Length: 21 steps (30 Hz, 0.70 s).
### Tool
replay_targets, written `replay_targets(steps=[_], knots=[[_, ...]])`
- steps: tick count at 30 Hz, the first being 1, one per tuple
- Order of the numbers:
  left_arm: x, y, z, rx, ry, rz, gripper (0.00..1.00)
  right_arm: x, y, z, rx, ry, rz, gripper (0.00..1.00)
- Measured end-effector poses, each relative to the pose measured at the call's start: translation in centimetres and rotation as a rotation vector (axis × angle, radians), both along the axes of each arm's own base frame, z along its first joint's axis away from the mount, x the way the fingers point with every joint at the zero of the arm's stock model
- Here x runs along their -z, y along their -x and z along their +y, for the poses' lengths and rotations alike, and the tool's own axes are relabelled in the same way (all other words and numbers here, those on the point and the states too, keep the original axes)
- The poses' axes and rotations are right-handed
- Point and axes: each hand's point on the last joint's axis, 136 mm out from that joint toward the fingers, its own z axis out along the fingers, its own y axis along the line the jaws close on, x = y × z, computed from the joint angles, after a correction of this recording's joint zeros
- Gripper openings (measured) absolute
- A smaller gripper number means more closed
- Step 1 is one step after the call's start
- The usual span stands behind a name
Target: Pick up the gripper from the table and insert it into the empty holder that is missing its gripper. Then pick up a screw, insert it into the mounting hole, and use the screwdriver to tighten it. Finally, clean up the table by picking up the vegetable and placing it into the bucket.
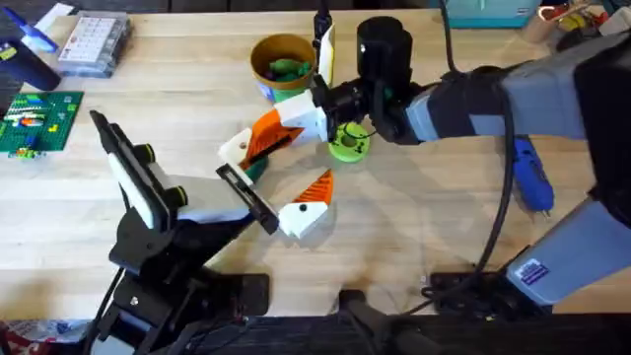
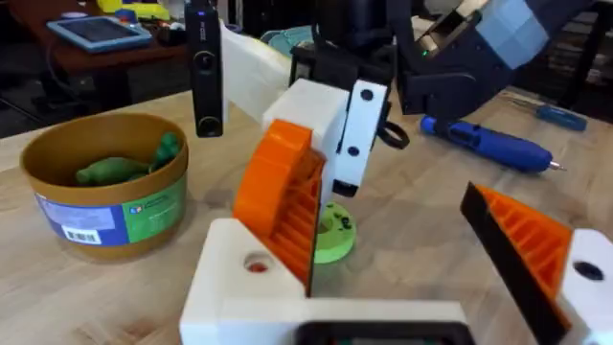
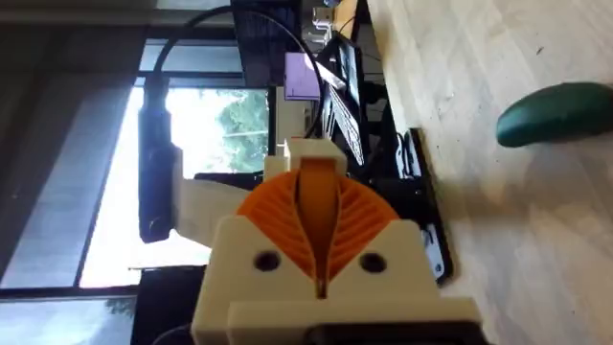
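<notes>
Right tool (image 1: 301, 116) clamped on the orange tip end of the gripper (image 1: 258, 138). Long axis slants from the tool down-left toward the left arm's base, white base leading. Holder (image 1: 246, 195) lies just beyond that base, close beside it; contact unclear. Seating looks not yet done.

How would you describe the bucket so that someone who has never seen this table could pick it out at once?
Look at the wooden table and go to the middle of its far side. The bucket stands there, just beyond a lime-green disc. Unlike that flat disc, it is an open round pail with a yellow rim and a green and blue band, and a green item lies inside.
</notes>
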Motion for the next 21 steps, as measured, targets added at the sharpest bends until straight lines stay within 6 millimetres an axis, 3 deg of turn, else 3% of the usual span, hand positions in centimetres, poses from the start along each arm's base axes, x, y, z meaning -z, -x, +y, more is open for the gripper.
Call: replay_targets(steps=[14,21], knots=[[-0.30,-0.08,0.06,-0.005,-0.008,-0.026,0.988,-0.67,-0.07,0.14,-0.004,-0.048,-0.080,0.008],[0.02,-0.16,0.15,-0.012,-0.016,-0.016,0.986,-0.68,0.27,0.29,-0.022,-0.063,-0.100,0.272]])
